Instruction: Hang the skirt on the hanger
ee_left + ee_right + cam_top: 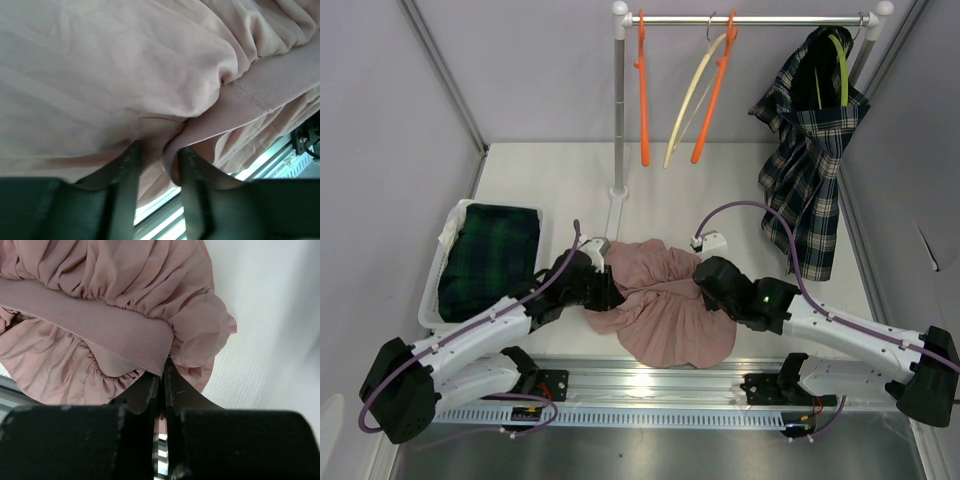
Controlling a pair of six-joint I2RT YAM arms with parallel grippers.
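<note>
The pink skirt (665, 305) lies crumpled on the white table between both arms. My left gripper (610, 290) is at its left edge; in the left wrist view the jaws (160, 147) stand partly apart, with a fold of skirt (125, 75) bulging between them. My right gripper (705, 282) is at the skirt's right edge, shut (162, 369) on the end of the flat waistband (90, 315). Two orange hangers (643, 90) (716, 95) and a cream hanger (688, 105) hang bare on the rail at the back.
A white basket (448, 235) at the left holds dark green plaid cloth (492, 262). A plaid garment (810, 160) hangs on a green hanger (840, 65) at the rail's right end. The rack's white post (619, 110) stands behind the skirt.
</note>
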